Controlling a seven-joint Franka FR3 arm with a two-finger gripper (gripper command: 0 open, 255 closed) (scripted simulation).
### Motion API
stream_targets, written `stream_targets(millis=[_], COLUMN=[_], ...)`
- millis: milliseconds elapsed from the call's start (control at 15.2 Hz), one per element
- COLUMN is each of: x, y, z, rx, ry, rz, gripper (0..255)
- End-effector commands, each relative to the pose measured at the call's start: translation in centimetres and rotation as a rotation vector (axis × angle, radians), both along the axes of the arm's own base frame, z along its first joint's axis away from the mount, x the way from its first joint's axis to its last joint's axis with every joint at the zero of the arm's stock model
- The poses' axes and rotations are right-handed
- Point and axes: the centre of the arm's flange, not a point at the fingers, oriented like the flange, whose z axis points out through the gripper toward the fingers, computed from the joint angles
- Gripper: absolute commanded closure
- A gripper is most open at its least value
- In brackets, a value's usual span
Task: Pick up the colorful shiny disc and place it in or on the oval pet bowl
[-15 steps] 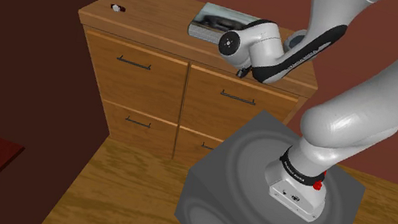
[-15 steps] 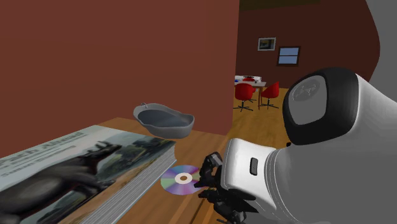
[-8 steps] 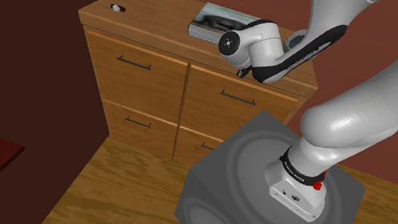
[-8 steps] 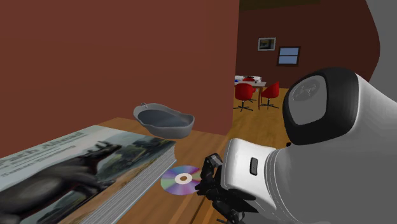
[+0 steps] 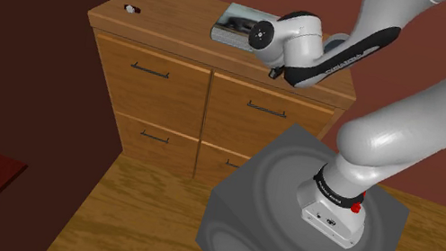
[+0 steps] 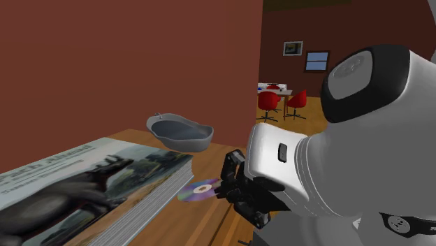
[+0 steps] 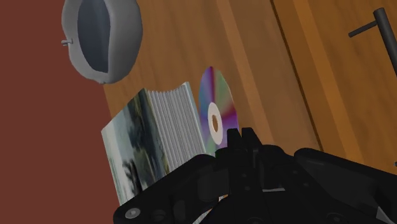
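Arm (image 5: pixel 414 112) reaches from the grey stand (image 5: pixel 289 221) up and left over the top of a wooden cabinet (image 5: pixel 174 76) with drawers. Gripper (image 6: pixel 225 185) sits low over the cabinet top, just right of a thick book (image 6: pixel 84 185) with a dark horse on its cover. Jaws are clenched on the rim of the rainbow-sheen disc (image 6: pixel 195 191). In the wrist view the two black fingers of the gripper (image 7: pixel 236 135) meet on the near edge of the disc (image 7: pixel 224 105), with the rest of it standing out beyond the fingertips. Disc is tilted, with the gripped edge higher and the far edge dipping toward the wood beside the book's page edges (image 7: pixel 162 127). I cannot tell whether that low edge touches the surface. Grey oval bowl (image 6: pixel 183 142) stands upright farther along the cabinet top, beyond the book's far corner, near the red-brown wall, well apart from the disc. From the wrist the bowl (image 7: pixel 132 32) lies past the book. A small dark-and-white item (image 5: pixel 129 9) rests at the cabinet's far left corner. Red chairs (image 6: pixel 269 101) show in a room behind.
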Motion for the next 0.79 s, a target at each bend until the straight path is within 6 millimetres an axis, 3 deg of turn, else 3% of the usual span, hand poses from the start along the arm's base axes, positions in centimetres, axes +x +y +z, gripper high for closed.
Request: stream_targets(millis=[0, 726], x=[0.0, 0.0], y=[-0.1, -0.1], z=[1.0, 6.8], rx=[0.000, 0.000], ry=[0.001, 0.001], rz=[0.000, 0.000], gripper=[255, 255])
